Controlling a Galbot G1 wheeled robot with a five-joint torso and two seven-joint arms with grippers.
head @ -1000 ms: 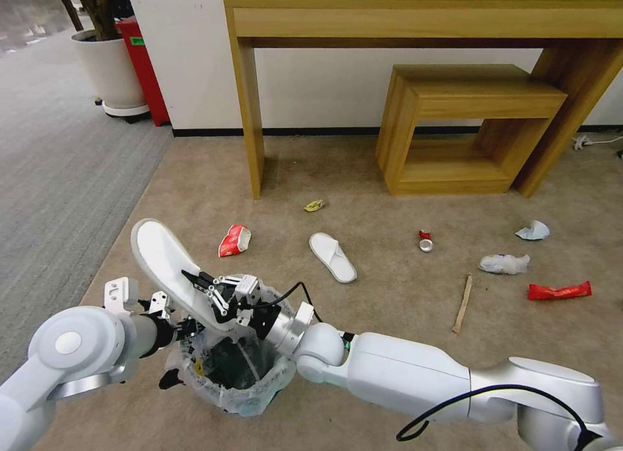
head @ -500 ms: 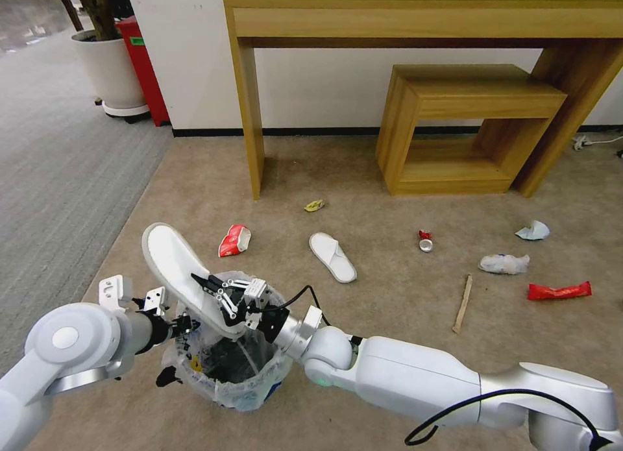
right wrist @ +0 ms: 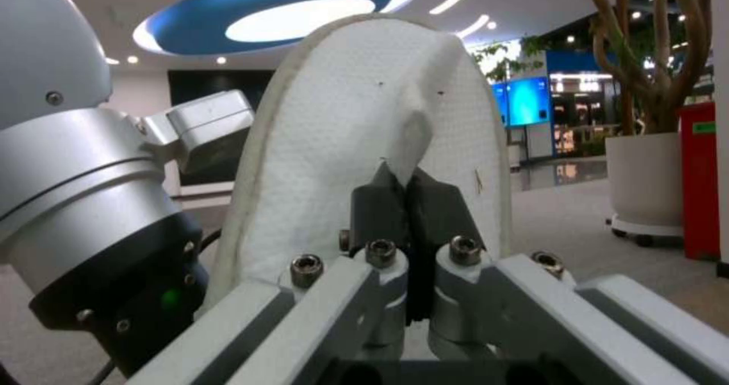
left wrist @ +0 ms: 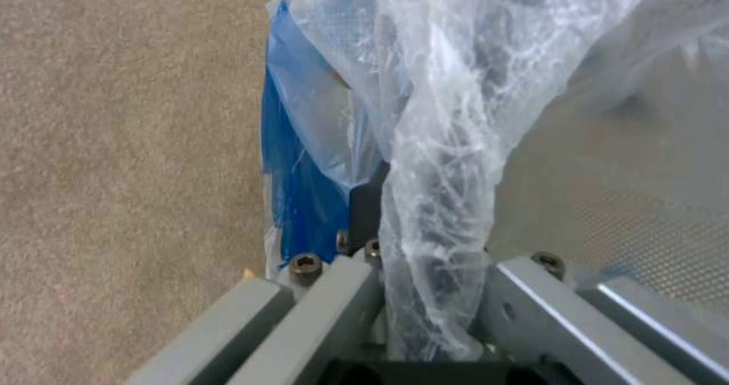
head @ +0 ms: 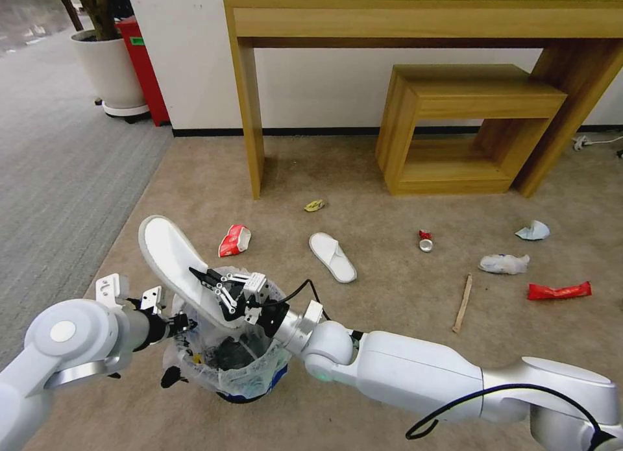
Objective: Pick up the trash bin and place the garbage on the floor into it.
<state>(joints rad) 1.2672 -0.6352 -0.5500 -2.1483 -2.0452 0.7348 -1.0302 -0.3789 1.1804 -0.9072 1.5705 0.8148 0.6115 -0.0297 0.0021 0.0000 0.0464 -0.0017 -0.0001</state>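
While slipper hangs over bin: drop step in hand.
Right gripper (head: 217, 289): pinched tight on white slipper (head: 170, 259), heel up, toe at the rim.
Left gripper (head: 174, 322): clamped on trash bin (head: 237, 366) rim and liner.
Next move: lower, then release (judgement).
Floor: beige carpet (head: 389, 308), second slipper (head: 332, 256), litter scattered before wooden desk (head: 415, 23).
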